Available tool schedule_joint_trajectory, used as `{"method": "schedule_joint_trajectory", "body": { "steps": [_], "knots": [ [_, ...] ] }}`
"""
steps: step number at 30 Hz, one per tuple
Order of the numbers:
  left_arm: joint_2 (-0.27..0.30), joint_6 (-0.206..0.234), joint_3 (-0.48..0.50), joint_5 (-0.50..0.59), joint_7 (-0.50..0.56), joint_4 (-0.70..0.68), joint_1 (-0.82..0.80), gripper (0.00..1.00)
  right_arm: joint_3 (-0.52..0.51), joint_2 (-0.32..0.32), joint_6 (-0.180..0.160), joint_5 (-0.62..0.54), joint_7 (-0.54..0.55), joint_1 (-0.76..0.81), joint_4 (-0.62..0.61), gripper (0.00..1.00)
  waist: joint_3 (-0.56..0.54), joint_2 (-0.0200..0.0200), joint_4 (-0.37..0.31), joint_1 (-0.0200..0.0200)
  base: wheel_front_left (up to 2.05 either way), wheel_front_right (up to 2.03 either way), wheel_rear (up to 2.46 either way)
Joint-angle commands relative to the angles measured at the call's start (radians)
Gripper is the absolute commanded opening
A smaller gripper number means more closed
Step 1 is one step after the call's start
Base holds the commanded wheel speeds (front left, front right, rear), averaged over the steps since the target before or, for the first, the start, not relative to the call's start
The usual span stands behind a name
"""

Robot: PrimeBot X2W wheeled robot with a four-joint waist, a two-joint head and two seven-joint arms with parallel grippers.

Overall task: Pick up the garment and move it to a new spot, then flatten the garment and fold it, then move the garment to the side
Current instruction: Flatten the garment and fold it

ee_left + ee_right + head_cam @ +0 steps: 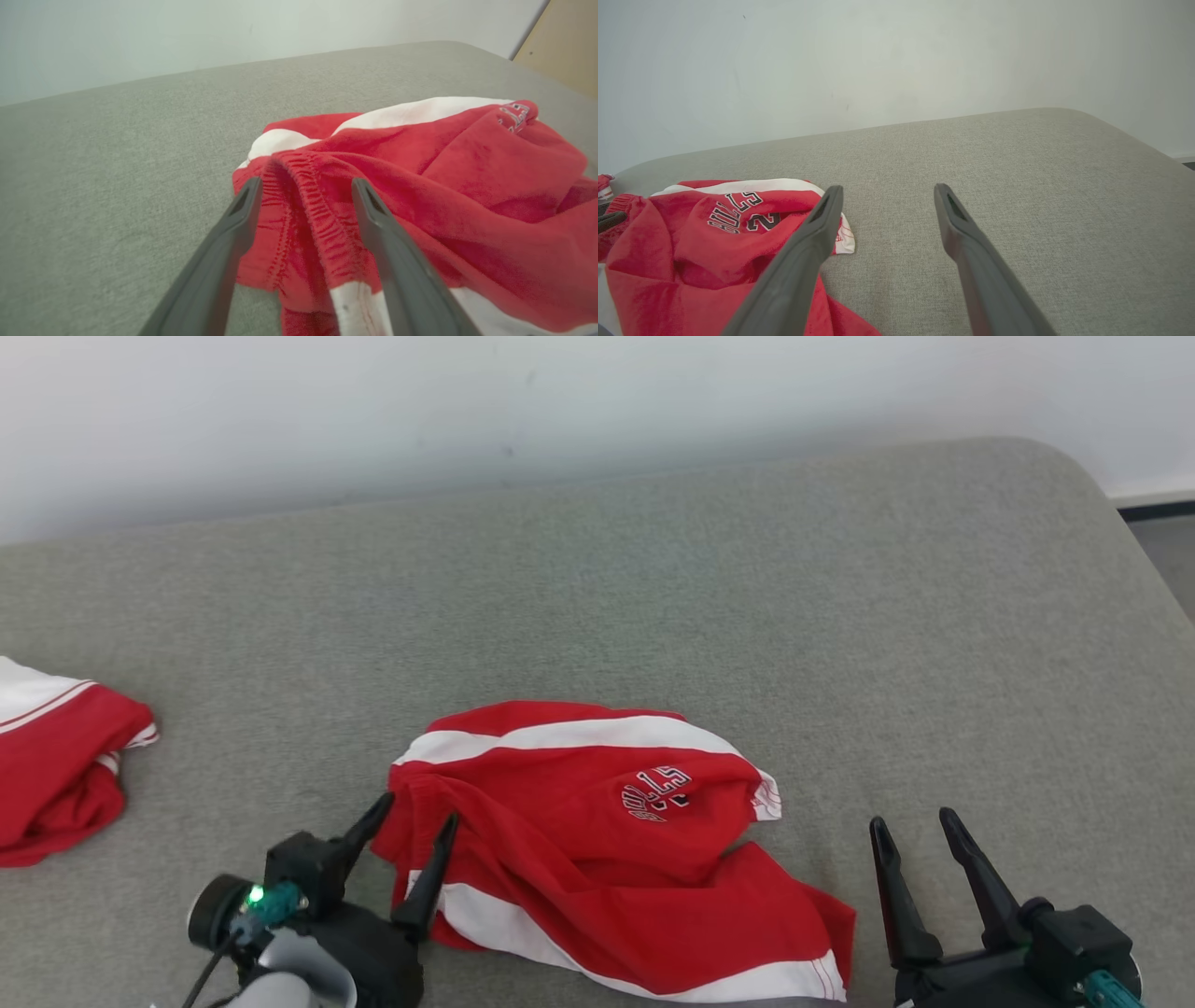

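The crumpled red shorts [597, 840] lie on the grey bed [840, 616], between the grippers. The left gripper [420, 807], fingers apart, straddles the waistband. The right gripper [912, 818], also apart, hovers over bare bed beside them. I judge this the release step: the left has just let go of the waistband.

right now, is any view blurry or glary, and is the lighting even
Head view: soft even light, no glare, garment sharp. Left wrist view: the left gripper and nearby waistband look slightly soft. Right wrist view: the right gripper blurs toward the bottom edge; the garment's lettering is readable.
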Motion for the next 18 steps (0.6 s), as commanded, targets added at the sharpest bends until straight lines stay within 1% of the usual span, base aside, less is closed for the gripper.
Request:
{"method": "schedule_joint_trajectory", "body": {
  "steps": [1, 4, 5, 8, 13, 18],
  "knots": [
    [-0.009, 0.002, 0.02, -0.004, -0.001, -0.029, 0.047, 1.0, -0.006, 0.004, 0.001, 0.001, -0.001, 0.019, 0.001, 1.0, -0.033, 0.0, 0.034, 0.0, 0.0, 0.0, 0.0],
    [-0.012, 0.002, 0.036, 0.008, -0.001, -0.07, 0.1, 1.0, -0.016, 0.005, 0.001, 0.001, -0.001, 0.039, 0.001, 1.0, -0.054, 0.0, 0.068, 0.0, 0.0, 0.0, 0.0],
    [-0.012, 0.002, 0.036, 0.008, -0.001, -0.07, 0.1, 1.0, -0.016, 0.005, 0.001, 0.001, -0.001, 0.039, 0.001, 1.0, -0.054, 0.0, 0.068, 0.0, 0.0, 0.0, 0.0],
    [-0.011, 0.002, 0.067, 0.03, -0.001, -0.141, 0.142, 1.0, -0.025, 0.006, 0.001, 0.002, -0.001, 0.05, -0.005, 1.0, -0.066, 0.0, 0.101, 0.0, 0.0, 0.0, 0.0],
    [-0.021, 0.005, 0.187, 0.078, -0.001, -0.274, 0.227, 1.0, -0.034, 0.002, 0.001, -0.002, -0.001, 0.062, -0.013, 1.0, -0.09, 0.0, 0.142, 0.0, 0.0, 0.0, 0.0],
    [-0.035, 0.013, 0.311, 0.141, -0.001, -0.386, 0.31, 1.0, -0.03, -0.006, 0.001, -0.008, -0.001, 0.075, -0.018, 1.0, -0.122, 0.0, 0.155, 0.0, 0.0, 0.0, 0.0]
  ]
}}
